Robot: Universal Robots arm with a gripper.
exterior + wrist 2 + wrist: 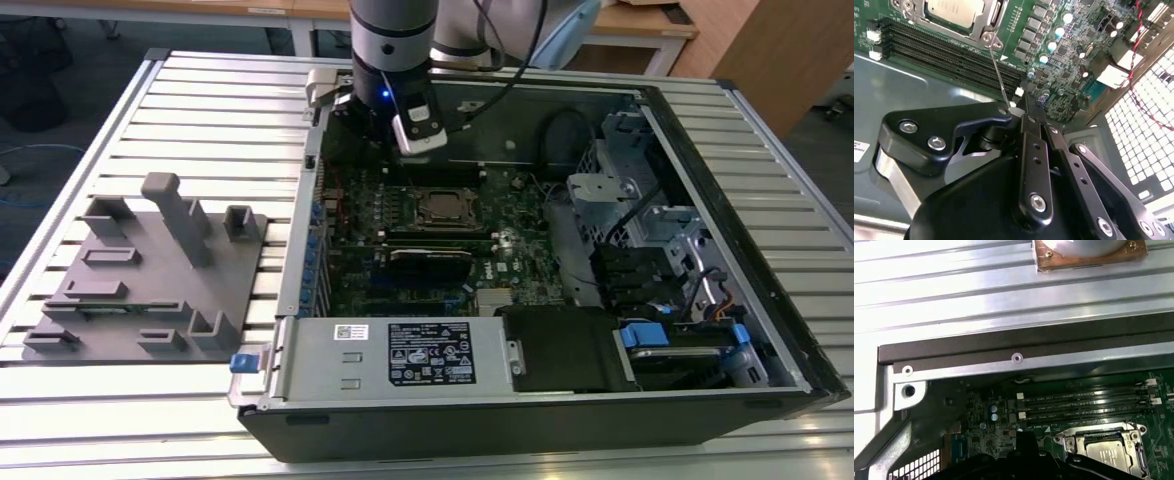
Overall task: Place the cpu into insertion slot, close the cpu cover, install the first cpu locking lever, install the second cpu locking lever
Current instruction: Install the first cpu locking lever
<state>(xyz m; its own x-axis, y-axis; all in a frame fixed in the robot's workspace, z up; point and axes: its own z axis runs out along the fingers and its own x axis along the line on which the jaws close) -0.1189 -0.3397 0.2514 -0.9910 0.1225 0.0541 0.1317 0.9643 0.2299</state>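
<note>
Silver-grey square cpu [953,10] seated; silvery frame cpu cover [989,20] looks down; black hand [1016,111] pinches thin wire locking lever [998,75], raised, unlatched.

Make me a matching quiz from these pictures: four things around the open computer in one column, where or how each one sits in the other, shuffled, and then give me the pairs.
Things
1. chip
2. lever
3. grey tray
4. memory slots

Descriptions
A. long black rows beside the socket
B. on the table outside the case, at the exterior view's left
C. seated in the socket
D. thin wire standing up from the socket's corner, its tip at the gripper

Pairs: 1-C, 2-D, 3-B, 4-A
</note>
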